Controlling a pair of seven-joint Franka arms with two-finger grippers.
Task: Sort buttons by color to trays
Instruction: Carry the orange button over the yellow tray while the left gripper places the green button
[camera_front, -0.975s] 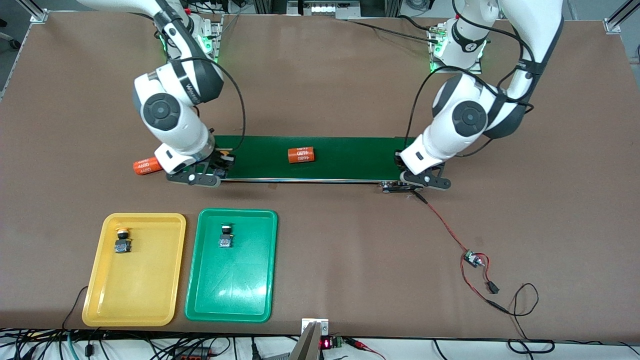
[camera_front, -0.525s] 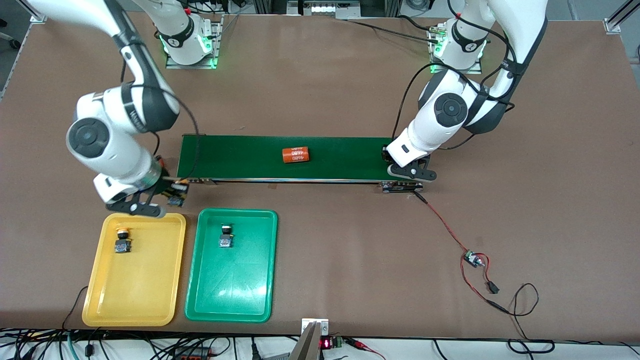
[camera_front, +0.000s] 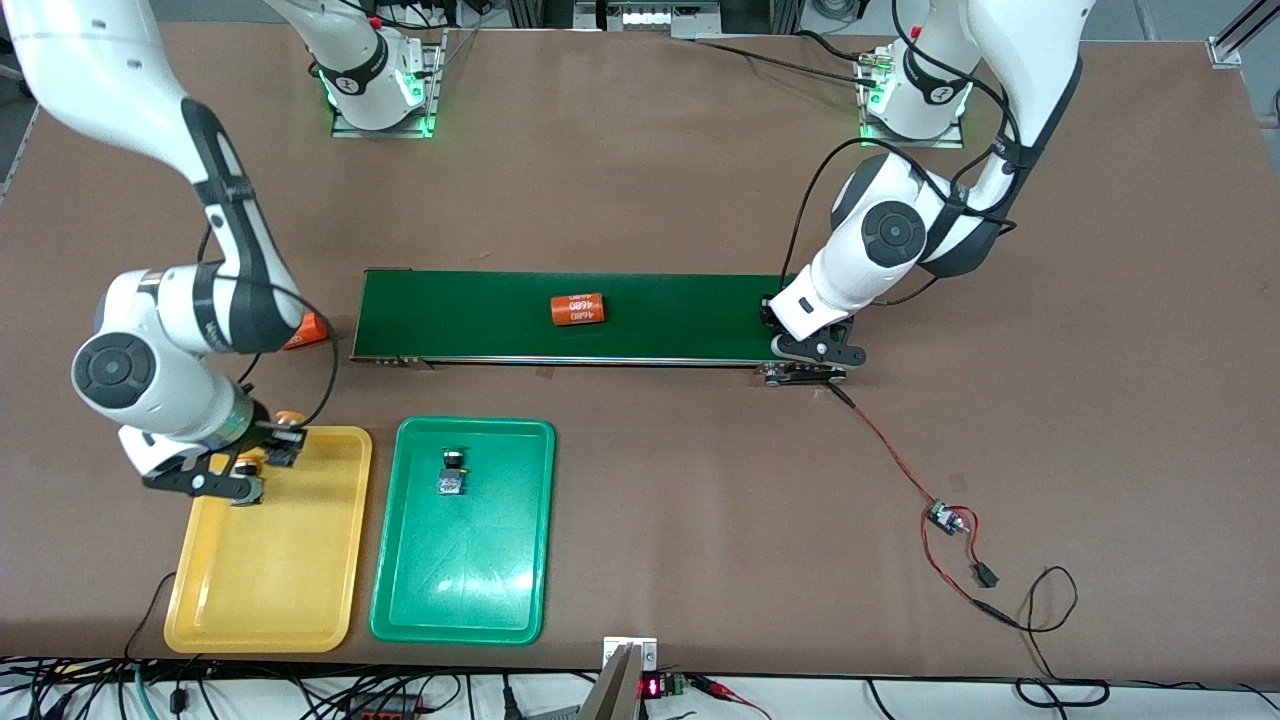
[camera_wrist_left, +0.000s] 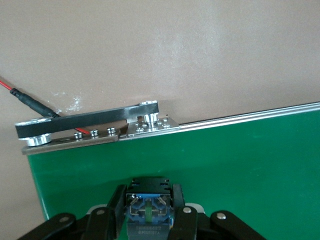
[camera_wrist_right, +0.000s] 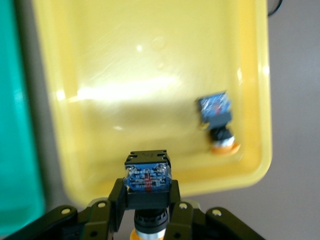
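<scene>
A long dark-green conveyor belt (camera_front: 570, 316) is lying across the middle of the brown tabletop (camera_front: 640, 180). An orange cylinder (camera_front: 578, 309) marked "4680" is lying on its side on the belt, roughly midway along it. A second orange cylinder (camera_front: 308, 330) is peeking out on the tabletop just off the belt's end toward the right arm's side. From the belt's other end a red wire (camera_front: 885, 448) is trailing toward the front camera to a small circuit board (camera_front: 941, 516), and a black cable (camera_front: 1040, 600) is looping near it.
</scene>
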